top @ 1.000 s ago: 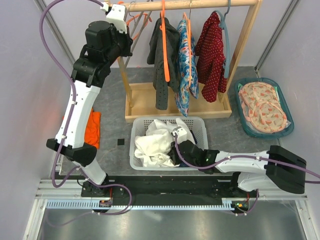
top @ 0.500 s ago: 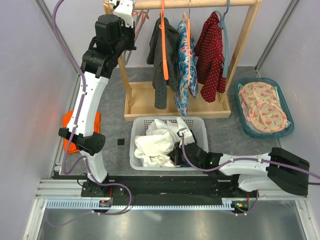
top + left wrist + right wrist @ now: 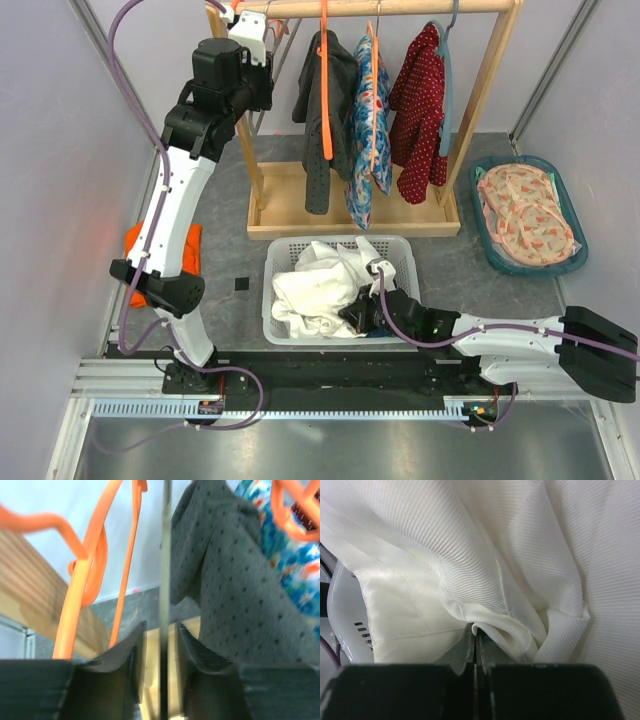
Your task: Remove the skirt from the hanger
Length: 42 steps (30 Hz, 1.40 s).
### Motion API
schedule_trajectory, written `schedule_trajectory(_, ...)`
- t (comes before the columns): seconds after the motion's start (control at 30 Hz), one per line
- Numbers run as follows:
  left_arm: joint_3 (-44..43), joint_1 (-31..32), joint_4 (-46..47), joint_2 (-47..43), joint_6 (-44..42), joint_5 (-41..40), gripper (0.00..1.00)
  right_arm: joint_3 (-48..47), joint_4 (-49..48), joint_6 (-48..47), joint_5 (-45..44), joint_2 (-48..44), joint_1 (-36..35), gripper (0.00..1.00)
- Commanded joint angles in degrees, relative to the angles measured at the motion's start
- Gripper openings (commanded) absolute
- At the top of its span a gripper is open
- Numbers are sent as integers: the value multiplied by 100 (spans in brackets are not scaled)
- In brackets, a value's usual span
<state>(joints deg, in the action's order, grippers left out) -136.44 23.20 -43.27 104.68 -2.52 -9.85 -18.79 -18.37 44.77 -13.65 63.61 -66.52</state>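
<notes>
Skirt (image 3: 312,285) is taken to be the white cloth heaped in the basket (image 3: 340,240) on the desk (image 3: 220,230), seen from above. It lies crumpled and off any hanger that can be seen. The right hand (image 3: 355,318) is sunk into the heap's near edge. The left hand (image 3: 250,25) is raised to the left end of the rack (image 3: 400,6), well apart from the basket. From this view it cannot be told whether either hand is open or closed. The cloth is judged light, soft and limp. It would sag and drag if lifted by one point, so a hem or folded edge is the better place to take hold.

In the left wrist view, the left hand (image 3: 160,630) is seen with its jaws parted a little. A thin grey wire (image 3: 165,555) runs upright between the fingers (image 3: 125,650), with a gap on each side, so it is not pinched. An orange hanger (image 3: 82,580) hangs just to the left, and a dotted grey garment (image 3: 235,580) to the right. Both ends of the wire are cut off, so what it belongs to cannot be made out.

In the right wrist view, the right hand (image 3: 476,645) is closed on a rolled fold of the skirt (image 3: 495,555). The ribbed weave is judged grippy enough, though a thin fold may slip. A piece of basket wall (image 3: 342,610) shows at the left. How much cloth is pinched is hidden, and so is any waistband.
</notes>
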Motion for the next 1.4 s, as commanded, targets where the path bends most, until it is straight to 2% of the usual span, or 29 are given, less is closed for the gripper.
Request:
schedule_trajectory(0.0,311,-26,-32,-641,138,193,70,-186,298,-56,-103,-183,-10,0)
schedule_trajectory(0.13,364,18,-77,-984,200,334,97,-292,466,-136,-164,-279,-10,2)
schedule_trajectory(0.2,303,62,-77,-1204,200,404,100,-353,632,-162,-182,-384,-10,14)
schedule_trajectory(0.27,163,149,-68,-1371,200,545,100,-424,808,-188,-191,-481,-19,20)
schedule_trajectory(0.3,101,202,-68,-1398,200,563,100,-572,1122,-275,-191,-603,-27,35)
schedule_trajectory(0.37,-57,412,2,-1442,148,650,100,-748,1493,-398,28,-762,-36,50)
schedule_trajectory(0.4,-136,561,37,-1425,34,555,100,-923,1808,-538,160,-946,-80,70)
schedule_trajectory(0.43,-224,728,159,-1390,-185,128,100,-1021,2089,-575,230,-1043,-141,76)
schedule_trajectory(0.5,-427,1054,248,-1302,-292,27,100,-1293,2799,-593,4,-1367,-334,91)
schedule_trajectory(0.6,-489,1266,398,-1135,-275,131,100,-1591,3460,-566,-296,-1850,-449,93)
schedule_trajectory(0.7,-384,1283,608,-968,-99,343,100,-2109,3979,-689,-323,-2054,-449,90)
schedule_trajectory(0.87,-102,1283,864,-537,147,387,100,-3190,4544,-1206,-147,-1792,-449,88)
schedule_trajectory(0.97,-111,1283,837,-256,374,484,99,-3561,4343,-1645,-506,-1528,-449,88)
schedule_trajectory(1.03,-172,1283,837,-124,402,493,99,-3553,3720,-1857,-1057,-1335,-449,83)
schedule_trajectory(1.07,-198,1283,837,-11,402,440,100,-3457,3474,-2058,-1252,-1265,-458,76)
schedule_trajectory(1.13,-242,1283,846,61,323,343,100,-3255,2605,-2218,-1717,-1027,-432,68)
schedule_trajectory(1.23,-216,1283,855,114,262,255,100,-2868,1523,-2298,-1922,-588,-266,42)
schedule_trajectory(1.27,-199,1283,855,114,261,229,100,-2789,1347,-2289,-1983,-448,-213,26)
schedule_trajectory(1.3,-172,1283,864,114,261,203,100,-2788,1110,-2219,-2018,-151,-90,21)
schedule_trajectory(1.37,-111,1283,864,114,261,202,100,-2745,898,-2175,-1888,263,7,17)
